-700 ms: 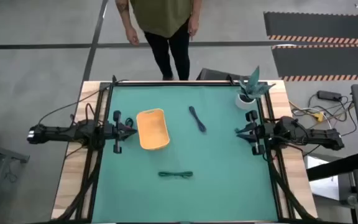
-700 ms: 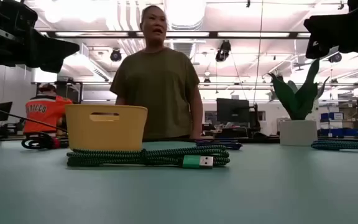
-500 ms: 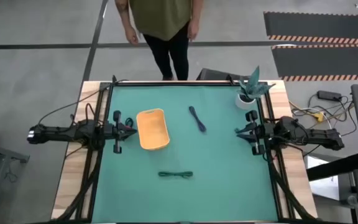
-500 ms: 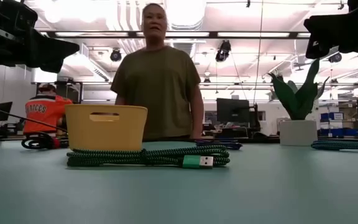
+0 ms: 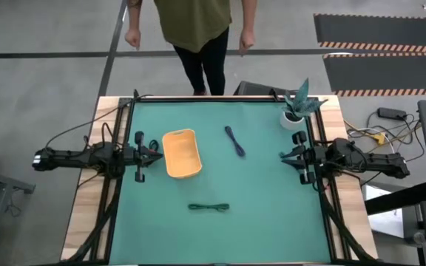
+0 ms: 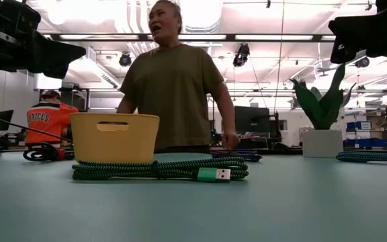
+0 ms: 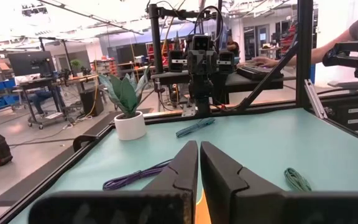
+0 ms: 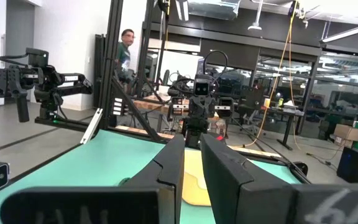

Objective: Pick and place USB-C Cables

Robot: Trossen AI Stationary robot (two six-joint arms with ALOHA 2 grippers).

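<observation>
The dark green cable bundle (image 5: pixel 208 207) (image 6: pixel 160 169) lies flat on the green mat toward the near edge. The dark blue bundle (image 5: pixel 234 140) (image 7: pixel 135 177) lies flat nearer the far edge, right of the orange tray (image 5: pixel 182 154) (image 6: pixel 115 136). A black bundle shows left of the tray. My left gripper (image 5: pixel 154 153) (image 7: pixel 199 155) hovers shut at the tray's left side. My right gripper (image 5: pixel 283 155) (image 8: pixel 192 149) hovers at the mat's right edge, its fingers a narrow gap apart. Neither touches anything.
A potted plant (image 5: pixel 298 109) (image 6: pixel 321 128) stands at the far right corner. A person (image 5: pixel 191 29) stands just beyond the far edge. A teal cable (image 7: pixel 194 127) lies near the right arm's base. Open mat lies between the tray, the green and blue bundles and the near edge.
Both arms and all three bundles have kept still. The person beyond the far edge has swung both hands outward from the body.
</observation>
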